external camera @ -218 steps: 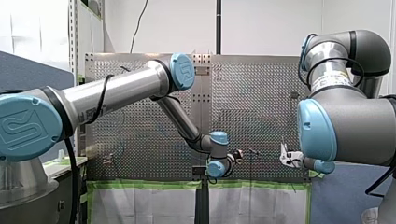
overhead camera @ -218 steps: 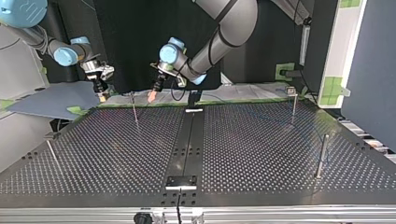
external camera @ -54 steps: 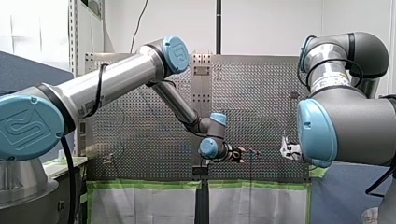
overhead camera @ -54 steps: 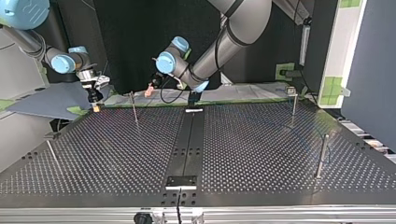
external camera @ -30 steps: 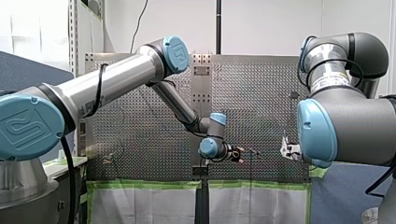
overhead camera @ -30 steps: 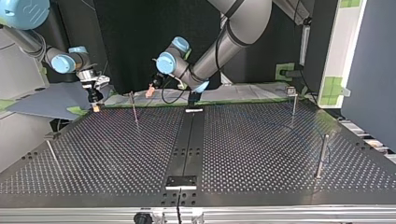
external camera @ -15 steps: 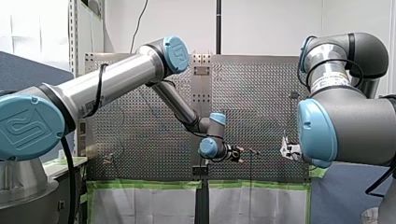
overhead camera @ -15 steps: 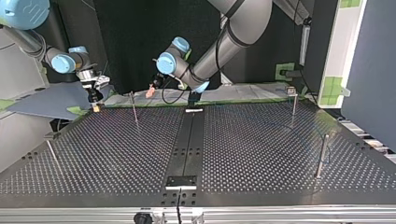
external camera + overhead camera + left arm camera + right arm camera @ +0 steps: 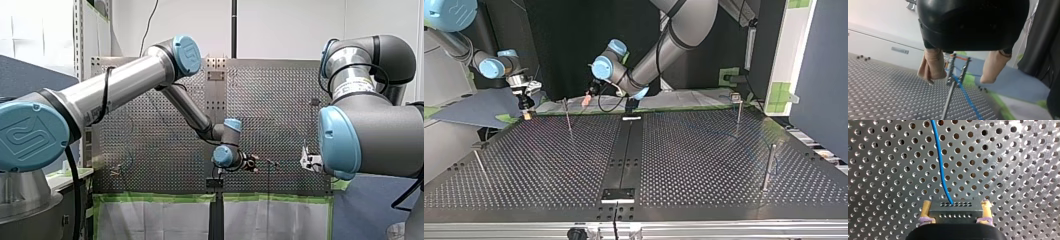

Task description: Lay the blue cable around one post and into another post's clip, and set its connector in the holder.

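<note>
In the right wrist view my right gripper [image 9: 956,206] is shut on a black connector [image 9: 956,212] between its yellow pads. The blue cable [image 9: 940,162] runs from the connector away over the perforated plate. In the left wrist view my left gripper [image 9: 958,80] is open, its beige-padded fingers [image 9: 931,67] apart. A thin post with a forked clip [image 9: 958,67] stands just ahead between them, and the blue cable [image 9: 968,98] passes through that clip. In the top view my left gripper [image 9: 586,101] hovers beside this post [image 9: 568,117], and my right gripper [image 9: 527,114] hangs at the view's far left.
More posts stand on the plate: one at the top view's left [image 9: 479,162] and two at its right [image 9: 738,112] [image 9: 767,167]. A black block [image 9: 618,195] sits on the centre strip near the front edge. Green tape lines the far edge.
My left gripper has shifted slightly, its pads now a little higher and closer to the post in the top view. My right arm has moved up and across a little.
</note>
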